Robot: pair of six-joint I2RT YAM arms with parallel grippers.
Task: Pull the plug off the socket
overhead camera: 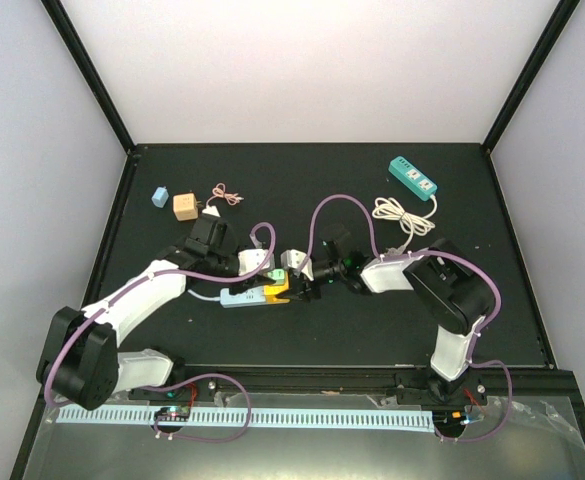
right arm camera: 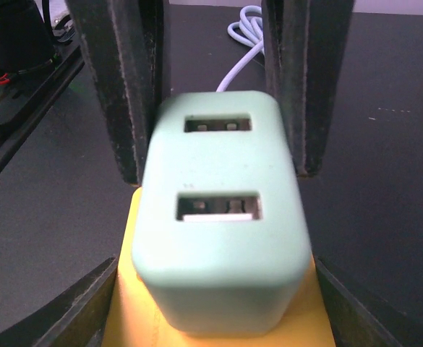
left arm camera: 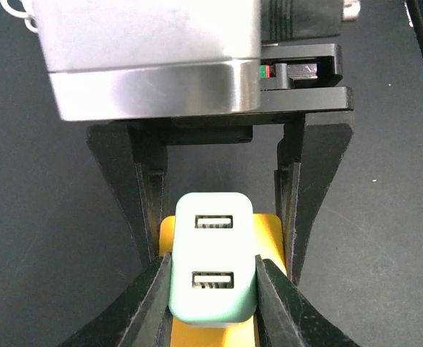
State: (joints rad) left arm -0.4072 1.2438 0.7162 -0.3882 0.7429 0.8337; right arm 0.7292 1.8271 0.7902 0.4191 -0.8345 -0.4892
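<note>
My left pincer (left arm camera: 211, 267) pinches the mint plug (left arm camera: 212, 253) atop the orange socket (left arm camera: 269, 235); my right pincer (right arm camera: 217, 267) straddles that socket, grip unclear.

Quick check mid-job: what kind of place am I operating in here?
Probably a lab robot test cell: black tabletop boxed by plain white panels, with loose practice items like a teal power strip and coiled white cable.
</note>
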